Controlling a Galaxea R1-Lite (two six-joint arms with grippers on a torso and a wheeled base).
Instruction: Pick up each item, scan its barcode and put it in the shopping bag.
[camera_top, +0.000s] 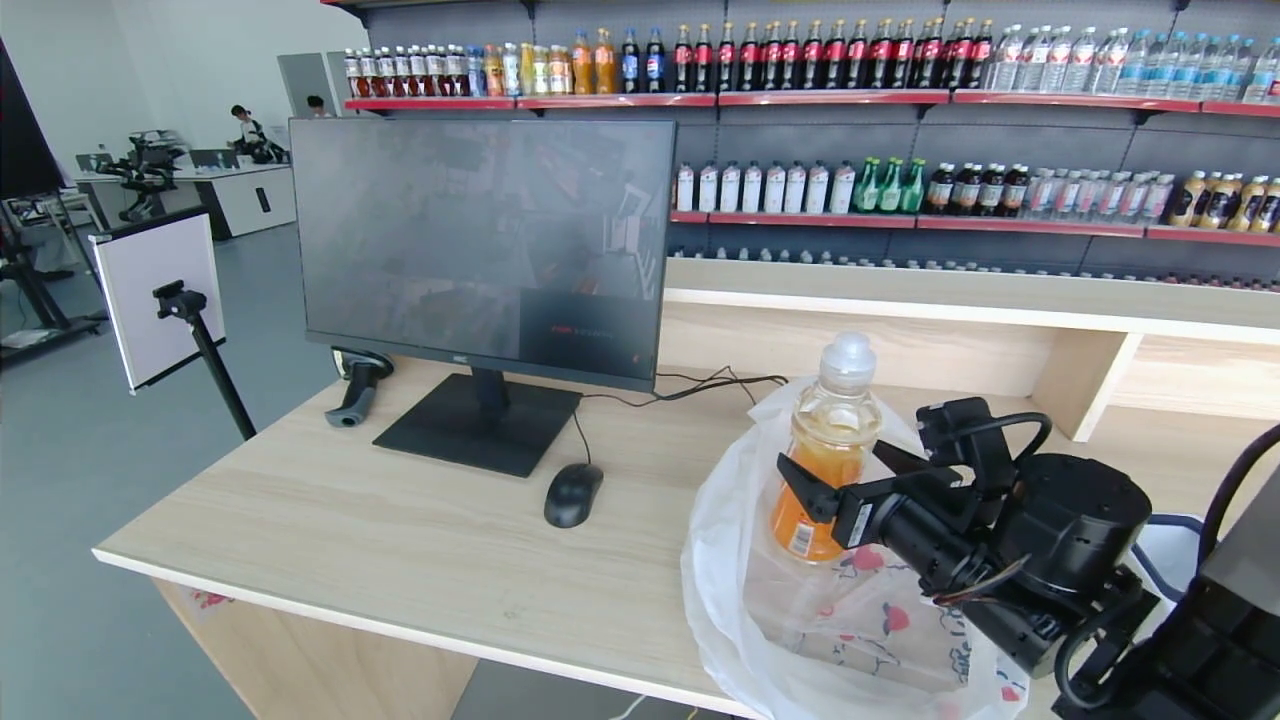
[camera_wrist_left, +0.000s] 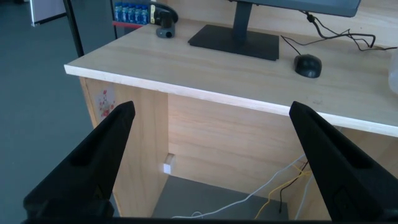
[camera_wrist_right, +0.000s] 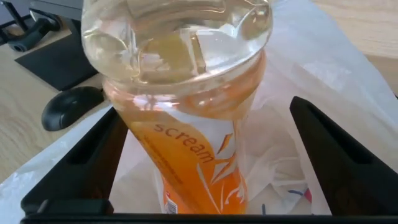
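Note:
A clear bottle of orange drink (camera_top: 830, 440) with a white cap stands upright, its lower part inside the white plastic shopping bag (camera_top: 760, 610) at the table's front right. My right gripper (camera_top: 840, 472) is open, one finger on each side of the bottle (camera_wrist_right: 186, 143), with gaps between fingers and bottle in the right wrist view. The bag (camera_wrist_right: 329, 74) spreads out behind the bottle. The black barcode scanner (camera_top: 355, 385) rests at the table's back left. My left gripper (camera_wrist_left: 211, 107) is open and holds nothing, higher than the table top and in front of the table's left front edge (camera_wrist_left: 186, 87).
A black monitor (camera_top: 480, 240) on its stand fills the table's middle back, a black mouse (camera_top: 573, 493) in front of it with cables (camera_top: 700, 385) running behind. Shelves of drink bottles (camera_top: 900, 60) line the back wall. A wooden counter ledge (camera_top: 1000, 300) rises at the right.

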